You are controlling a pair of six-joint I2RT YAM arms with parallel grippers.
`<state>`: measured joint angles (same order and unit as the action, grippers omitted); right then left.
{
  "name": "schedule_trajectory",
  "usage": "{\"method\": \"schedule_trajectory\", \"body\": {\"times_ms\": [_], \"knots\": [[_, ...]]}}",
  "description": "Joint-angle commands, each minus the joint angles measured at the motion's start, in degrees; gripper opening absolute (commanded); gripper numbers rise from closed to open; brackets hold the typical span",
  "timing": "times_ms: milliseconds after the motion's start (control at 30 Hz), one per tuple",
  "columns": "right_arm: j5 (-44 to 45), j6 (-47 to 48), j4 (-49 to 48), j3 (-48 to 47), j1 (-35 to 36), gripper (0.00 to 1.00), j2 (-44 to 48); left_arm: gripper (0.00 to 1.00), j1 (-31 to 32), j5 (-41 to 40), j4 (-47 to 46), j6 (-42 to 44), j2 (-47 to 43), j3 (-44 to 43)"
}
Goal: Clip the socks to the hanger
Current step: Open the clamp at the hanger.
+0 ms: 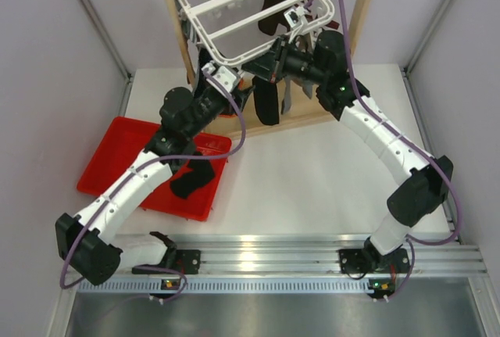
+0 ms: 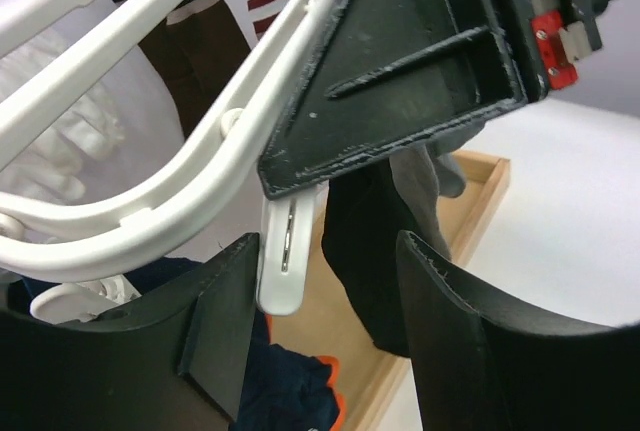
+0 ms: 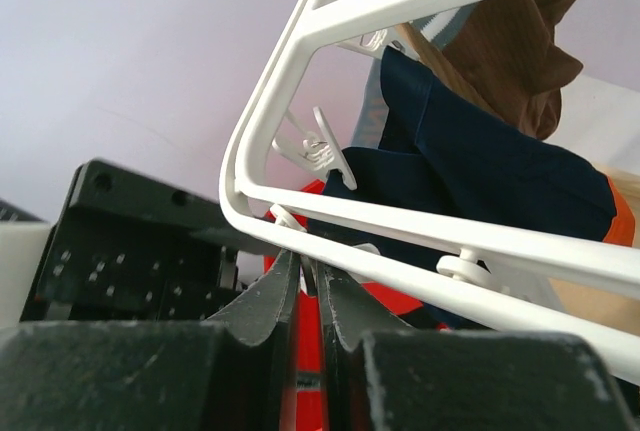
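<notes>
The white hanger (image 1: 228,62) hangs from a wooden frame at the back. My left gripper (image 1: 226,83) is at its near-left corner. In the left wrist view it (image 2: 330,251) is open, with a white clip (image 2: 283,271) between the fingers, against the left one. My right gripper (image 1: 275,59) is shut at the hanger's near rim (image 3: 420,236), and a black sock (image 1: 267,106) hangs below it. That sock (image 2: 375,261) also hangs beyond my left fingertips. In the right wrist view the jaws (image 3: 310,266) are nearly together. Brown socks with striped cuffs (image 2: 200,51) hang further back.
A red tray (image 1: 109,149) at the left holds another black sock (image 1: 193,179). Navy fabric with orange trim (image 2: 290,391) hangs from the white hanger. The frame's post (image 1: 363,8) stands at the right. A grey sock (image 1: 287,98) hangs beside the black one.
</notes>
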<state>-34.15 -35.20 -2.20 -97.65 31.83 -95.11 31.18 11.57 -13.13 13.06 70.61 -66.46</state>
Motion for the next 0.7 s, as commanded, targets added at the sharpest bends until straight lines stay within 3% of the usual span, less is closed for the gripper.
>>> {"method": "schedule_trajectory", "body": {"times_ms": [0,267,500,667], "knots": [[2.25,-0.66,-3.08,-3.43,0.16,0.00,-0.43,0.61,2.48,-6.90,-2.34,10.40,-2.84,1.24],[2.25,2.85,-0.97,-3.69,0.24,0.00,-0.08,0.61,3.01,-9.55,-1.99,16.20,-1.79,0.45],[2.34,4.70,0.00,-3.60,0.24,0.00,0.36,0.57,3.01,-6.92,-0.76,17.52,-0.65,-1.92],[2.16,5.14,0.00,-3.60,0.25,0.00,0.36,0.48,3.01,-5.07,-0.24,18.14,1.37,-3.94]]}}
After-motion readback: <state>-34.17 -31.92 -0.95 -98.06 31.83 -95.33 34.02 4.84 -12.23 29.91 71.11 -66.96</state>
